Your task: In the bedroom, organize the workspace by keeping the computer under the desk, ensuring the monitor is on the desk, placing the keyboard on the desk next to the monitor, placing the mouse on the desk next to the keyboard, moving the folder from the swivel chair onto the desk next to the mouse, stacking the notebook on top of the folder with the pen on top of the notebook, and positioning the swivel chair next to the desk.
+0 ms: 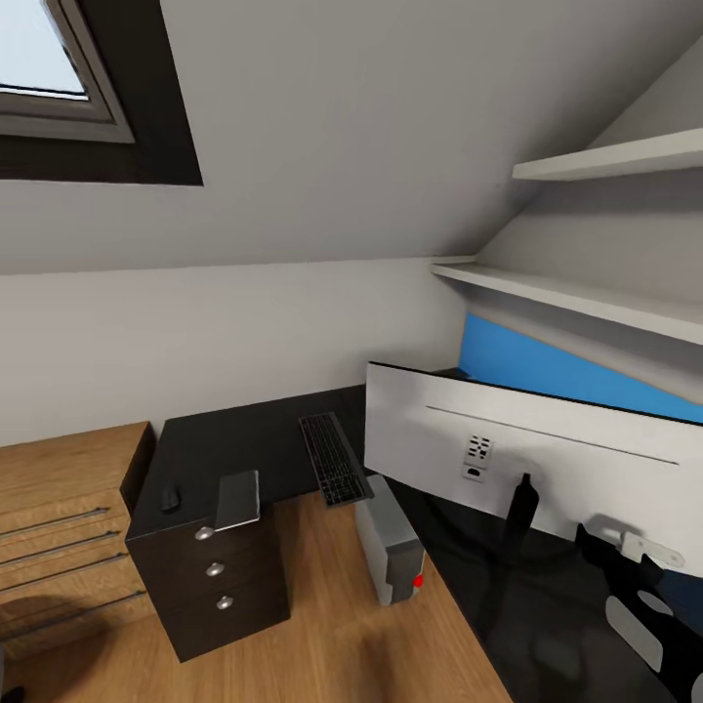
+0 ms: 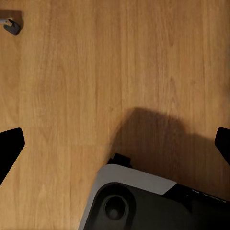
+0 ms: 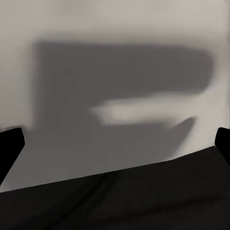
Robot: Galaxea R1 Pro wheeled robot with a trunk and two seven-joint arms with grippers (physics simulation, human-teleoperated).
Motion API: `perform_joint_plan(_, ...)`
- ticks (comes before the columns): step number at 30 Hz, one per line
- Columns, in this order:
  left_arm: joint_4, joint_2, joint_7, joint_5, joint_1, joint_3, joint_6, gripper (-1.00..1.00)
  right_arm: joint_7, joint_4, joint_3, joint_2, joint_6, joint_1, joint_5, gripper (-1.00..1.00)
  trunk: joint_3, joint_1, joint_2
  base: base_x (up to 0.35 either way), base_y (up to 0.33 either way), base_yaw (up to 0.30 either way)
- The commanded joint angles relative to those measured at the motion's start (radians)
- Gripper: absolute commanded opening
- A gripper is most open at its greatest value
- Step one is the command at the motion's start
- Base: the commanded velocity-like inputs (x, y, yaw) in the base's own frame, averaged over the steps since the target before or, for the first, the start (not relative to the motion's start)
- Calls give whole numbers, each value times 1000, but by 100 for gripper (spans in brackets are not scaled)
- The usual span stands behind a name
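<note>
The black desk (image 1: 244, 439) runs along the wall and turns toward me at the right. On that right wing stands the monitor (image 1: 508, 439), its white back facing me. The keyboard (image 1: 332, 459) lies left of the monitor. At the desk's left end are the small dark mouse (image 1: 171, 500) and the grey glossy notebook (image 1: 238, 499), which overhangs the front edge. The grey computer (image 1: 389, 542) stands on the floor at the desk's inner corner. My left gripper (image 2: 116, 143) is open above the wood floor. My right gripper (image 3: 116, 143) is open, facing the wall over the desk top. The folder and pen are out of view, and the swivel chair is mostly out of view.
A black drawer unit (image 1: 210, 576) with silver knobs stands under the desk's left end, beside a light-wood drawer unit (image 1: 59, 527). Two white shelves (image 1: 586, 293) hang above the monitor, with a blue panel (image 1: 547, 366) behind it. A skylight (image 1: 49, 59) is at the upper left. My base (image 2: 143, 201) shows over the floor.
</note>
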Motion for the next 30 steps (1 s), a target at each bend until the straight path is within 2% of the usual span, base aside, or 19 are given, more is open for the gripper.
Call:
perform_joint_plan(1, 0, 0, 6, 5, 0, -9, -3, 100, -6, -1, 8, -2, -4, -1, -6, 100, -2, 0, -2, 13, 0, 0)
perform_joint_plan(5, 0, 0, 6, 5, 0, -10, -3, 100, -6, -2, 8, -2, -8, -1, -6, 100, -2, 0, -2, 54, 0, 0)
perform_joint_plan(12, 0, -1, 6, 4, 0, -11, -3, 100, -6, -2, 7, -2, -9, -1, -6, 100, -2, 0, -2, 227, 0, 0)
perform_joint_plan(30, 0, -2, 6, 4, 0, -12, -3, 100, -6, -2, 6, -5, -9, -1, -6, 100, -2, 0, -2, 60, 0, 0)
